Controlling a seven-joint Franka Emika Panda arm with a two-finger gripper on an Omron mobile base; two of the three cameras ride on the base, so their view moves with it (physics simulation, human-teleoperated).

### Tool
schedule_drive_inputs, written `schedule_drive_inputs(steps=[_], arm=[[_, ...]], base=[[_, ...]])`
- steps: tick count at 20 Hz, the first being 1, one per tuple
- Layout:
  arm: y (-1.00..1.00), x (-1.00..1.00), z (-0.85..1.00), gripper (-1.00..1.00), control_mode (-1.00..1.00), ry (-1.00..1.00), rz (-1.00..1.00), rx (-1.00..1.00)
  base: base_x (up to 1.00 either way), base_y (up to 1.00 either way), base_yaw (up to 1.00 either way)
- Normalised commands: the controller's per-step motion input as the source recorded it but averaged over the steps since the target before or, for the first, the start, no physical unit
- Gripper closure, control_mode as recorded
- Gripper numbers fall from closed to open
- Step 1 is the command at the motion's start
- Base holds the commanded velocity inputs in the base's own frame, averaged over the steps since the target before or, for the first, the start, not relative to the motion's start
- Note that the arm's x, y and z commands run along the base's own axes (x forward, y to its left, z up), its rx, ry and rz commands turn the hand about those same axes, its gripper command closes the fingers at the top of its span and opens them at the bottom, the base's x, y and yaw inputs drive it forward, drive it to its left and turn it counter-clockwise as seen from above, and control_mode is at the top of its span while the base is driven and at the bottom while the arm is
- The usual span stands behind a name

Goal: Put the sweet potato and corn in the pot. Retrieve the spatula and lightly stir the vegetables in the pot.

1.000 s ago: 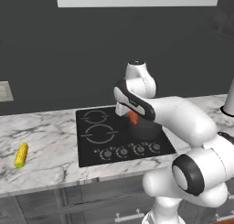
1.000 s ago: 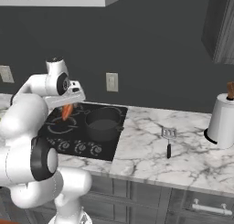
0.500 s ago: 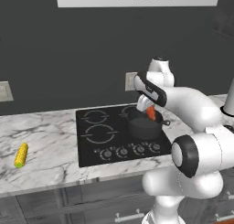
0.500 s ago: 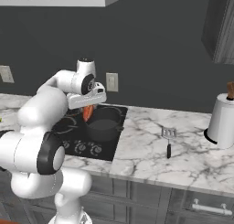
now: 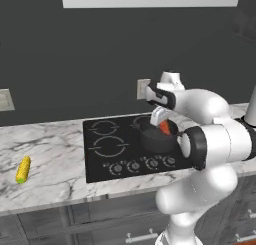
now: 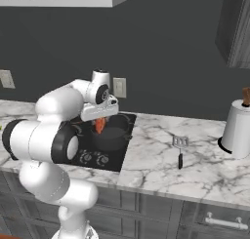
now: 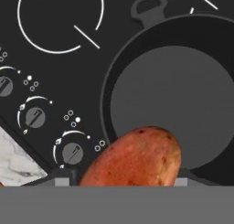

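My gripper is shut on the orange-brown sweet potato and holds it just above the dark round pot on the stove's right burner. From the right base view, the sweet potato hangs under the gripper over the pot. Looking down from the hand, the sweet potato lies over the near rim of the pot, whose inside is bare. The yellow corn lies on the marble counter far to the left. The spatula lies on the counter right of the stove.
The black cooktop has a row of knobs along its front edge. A white cylinder stands at the counter's far right. A wall socket sits behind the stove.
The arm has swung right across the cooktop with the sweet potato and come down, from above the stove's middle to just over the pot.
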Motion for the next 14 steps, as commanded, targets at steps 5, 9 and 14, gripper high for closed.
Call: schedule_drive_inputs(steps=[5,9,14], arm=[[0.00,0.36,-0.55,1.00,-1.00,0.02,0.03,0.00],[0.00,0.13,-0.39,1.00,-1.00,0.01,0.02,0.00],[0.00,0.08,-0.25,1.00,-1.00,0.00,0.01,0.00]], base=[[0.00,0.00,0.00],[0.00,0.00,0.00],[0.00,0.00,0.00]])
